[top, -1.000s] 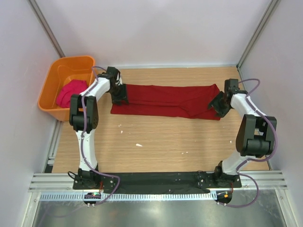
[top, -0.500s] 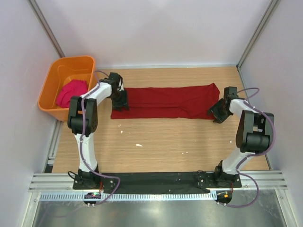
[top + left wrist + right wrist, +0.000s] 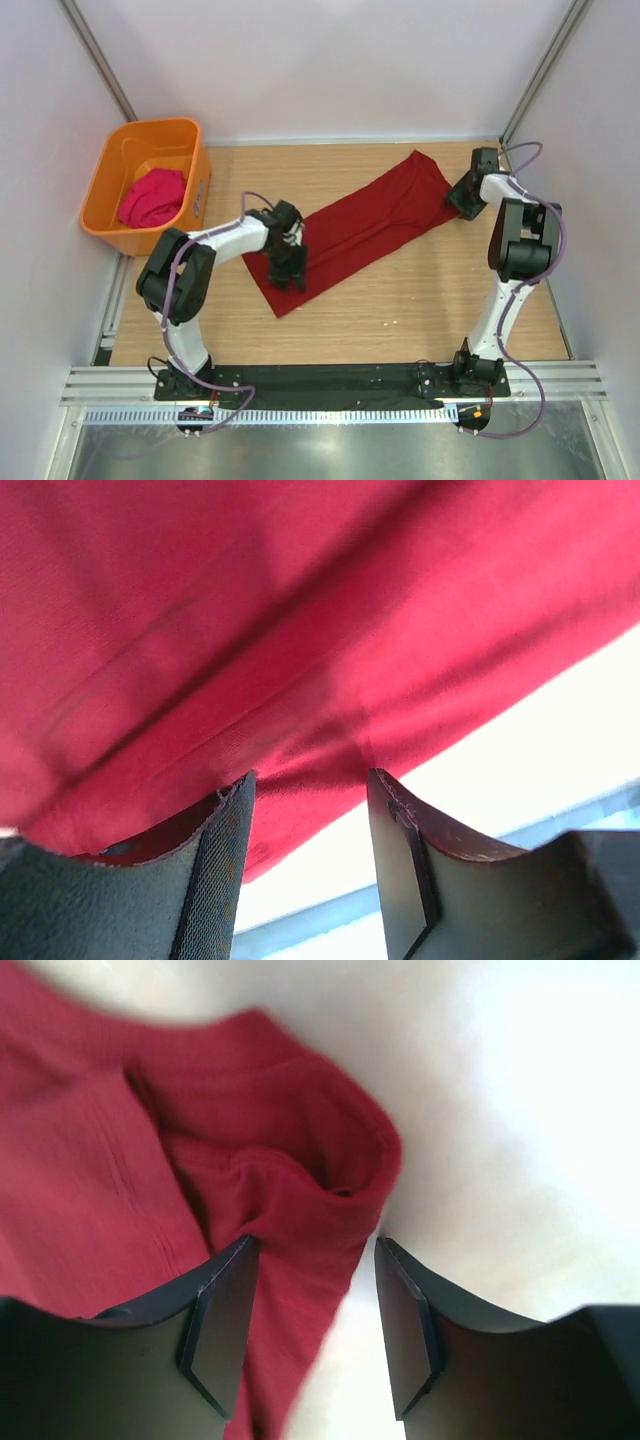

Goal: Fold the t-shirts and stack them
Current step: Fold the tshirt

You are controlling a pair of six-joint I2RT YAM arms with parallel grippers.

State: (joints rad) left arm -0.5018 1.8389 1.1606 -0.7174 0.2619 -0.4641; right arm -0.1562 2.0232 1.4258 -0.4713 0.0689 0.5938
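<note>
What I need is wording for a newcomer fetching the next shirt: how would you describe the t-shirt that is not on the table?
Look to the orange plastic tub at the far left edge of the wooden table. Bunched up inside it lies the magenta-pink t-shirt. It is brighter and crumpled, whereas the dark crimson t-shirt lies stretched diagonally across the tabletop.

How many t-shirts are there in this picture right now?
2. A dark red shirt lies spread slantwise on the table; a pink shirt sits bunched in the orange tub. More could be hidden under the pink one.
</note>
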